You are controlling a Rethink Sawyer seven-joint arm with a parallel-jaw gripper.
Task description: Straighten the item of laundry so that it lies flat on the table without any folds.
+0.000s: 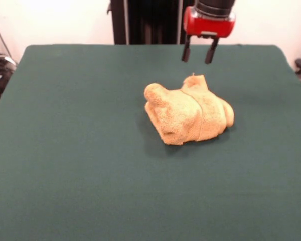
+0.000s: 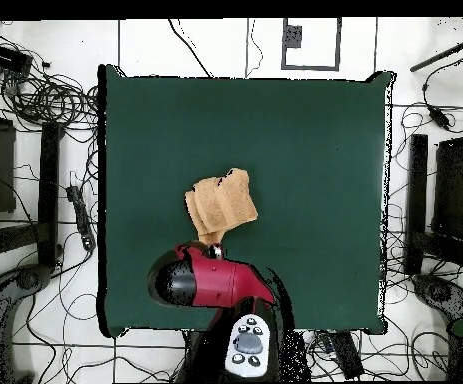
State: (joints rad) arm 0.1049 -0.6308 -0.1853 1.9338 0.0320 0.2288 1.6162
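The golden-orange towel (image 1: 189, 111) lies bunched in a folded heap on the dark green table (image 1: 65, 150), a little right of centre in the front view. One corner of it sticks up at the heap's far side. My gripper (image 1: 197, 52) hangs open and empty in the air above and just behind that corner, with a gap between its fingertips and the cloth. In the overhead view the towel (image 2: 222, 204) shows as a crumpled patch just above the red arm (image 2: 210, 282), which hides the gripper.
Cables and equipment lie on the floor around the table in the overhead view (image 2: 45, 100). The robot's black pedestal (image 1: 145, 20) stands behind the table's far edge.
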